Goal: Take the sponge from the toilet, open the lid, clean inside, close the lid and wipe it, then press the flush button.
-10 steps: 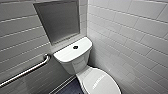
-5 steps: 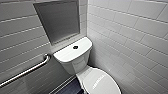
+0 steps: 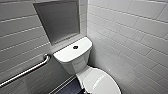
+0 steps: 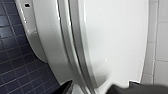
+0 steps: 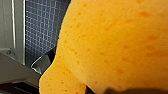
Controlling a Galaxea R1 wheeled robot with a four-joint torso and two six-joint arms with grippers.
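Right gripper (image 5: 82, 80) clamps the orange sponge (image 5: 112, 42), ready for scrubbing, while the left gripper (image 4: 95, 88) hangs spread open at the closed lid (image 4: 115, 37) rim, seemingly poised to lift it.

Restroom, probably accessible: toilet (image 3: 75, 62), white wall tiles (image 3: 130, 32), grab bar (image 3: 25, 72).

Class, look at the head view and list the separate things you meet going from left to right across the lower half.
grab bar → flush button → lid
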